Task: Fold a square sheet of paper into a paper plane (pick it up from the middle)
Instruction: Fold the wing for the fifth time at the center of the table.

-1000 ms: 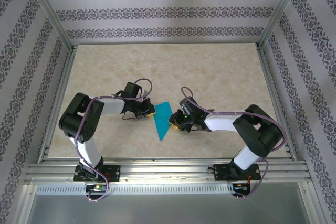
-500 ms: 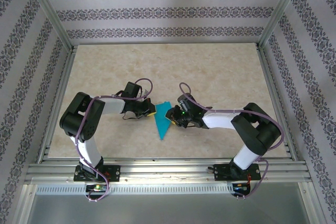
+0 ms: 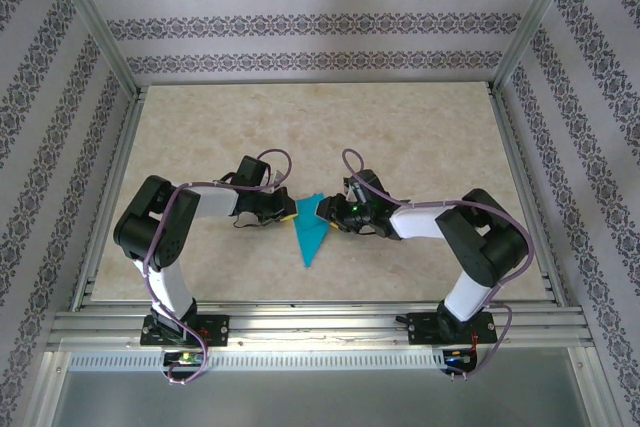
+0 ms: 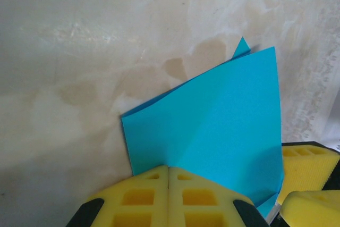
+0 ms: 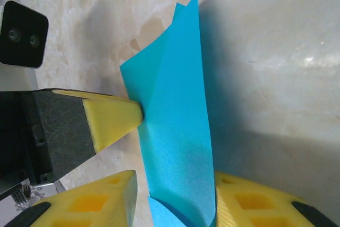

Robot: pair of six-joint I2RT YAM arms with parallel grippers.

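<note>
The right hand has slid from the lower right edge of the paper up towards its top corner (farther from the arm bases), and its jaws have spread to straddle the sheet.

**Papered Walls Are Enclosing a Marbled Table**

A flat beige table with a marbled stone pattern is lying under soft, even light. Pale wallpapered walls with bands of grey-purple floral ornament are rising on three sides. Slim silver aluminium posts are slanting up at the far corners, and ribbed aluminium rails are running along the near edge above a dull grey panel.
</note>
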